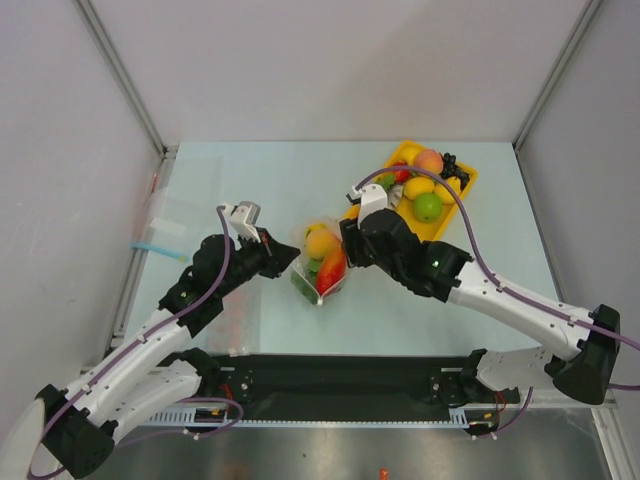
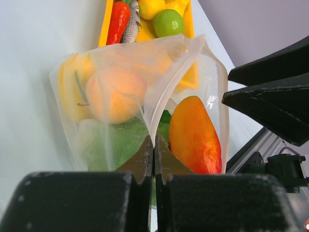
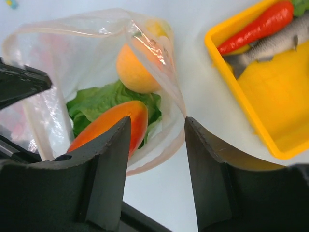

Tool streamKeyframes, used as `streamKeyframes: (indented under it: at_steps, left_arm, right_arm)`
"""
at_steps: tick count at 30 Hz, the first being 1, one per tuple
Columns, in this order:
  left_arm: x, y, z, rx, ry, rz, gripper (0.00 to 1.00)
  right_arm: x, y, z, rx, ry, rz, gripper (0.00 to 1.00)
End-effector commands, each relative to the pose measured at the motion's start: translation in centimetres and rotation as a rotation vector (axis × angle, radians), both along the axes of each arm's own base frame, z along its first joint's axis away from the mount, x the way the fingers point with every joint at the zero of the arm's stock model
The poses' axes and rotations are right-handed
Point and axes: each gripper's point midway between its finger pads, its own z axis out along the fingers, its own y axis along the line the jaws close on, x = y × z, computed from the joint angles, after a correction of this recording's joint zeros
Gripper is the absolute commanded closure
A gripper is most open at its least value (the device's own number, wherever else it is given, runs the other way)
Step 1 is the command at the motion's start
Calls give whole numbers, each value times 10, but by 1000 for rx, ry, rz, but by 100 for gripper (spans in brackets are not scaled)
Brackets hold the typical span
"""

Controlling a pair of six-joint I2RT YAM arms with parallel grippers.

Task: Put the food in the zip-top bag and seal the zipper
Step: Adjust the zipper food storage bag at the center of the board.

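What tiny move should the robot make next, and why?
Probably the right hand, open at the zip-top bag, should lift and swing toward the yellow tray. The mango already lies inside, the left hand pinches the bag's rim so the mouth gapes, and the green apple is not yet bagged.

The work surface is a pale, matte table (image 1: 270, 190) enclosed on three sides by plain light-grey panels: a left wall (image 1: 50, 150), a back wall (image 1: 330, 60) and a right wall (image 1: 600, 140). Metal posts (image 1: 120, 70) mark the two rear corners, and a black base plate (image 1: 340, 375) runs along the near edge of the table. Lighting is even and diffuse, producing only soft shadows.
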Motion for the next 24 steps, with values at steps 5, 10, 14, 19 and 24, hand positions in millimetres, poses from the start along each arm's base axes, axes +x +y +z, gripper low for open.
streamKeyframes:
  at_steps: [5, 10, 14, 19, 24]
  left_arm:
    - [3, 0, 32, -28, -77, 3, 99]
    - [3, 0, 32, -27, -75, 4, 100]
    - [3, -1, 31, -28, -73, 0, 100]
    - [6, -3, 32, -23, -66, 2, 100]
    - [-4, -25, 45, -39, 7, -110, 100]
  right_arm:
    - [2, -24, -13, -80, 80, -141, 43]
    - [1, -28, -15, -75, 79, -153, 44]
    - [-2, -19, -23, -73, 108, -114, 69]
    - [-15, 0, -15, -1, 153, -39, 100]
    - [-17, 1, 21, 61, 160, -58, 100]
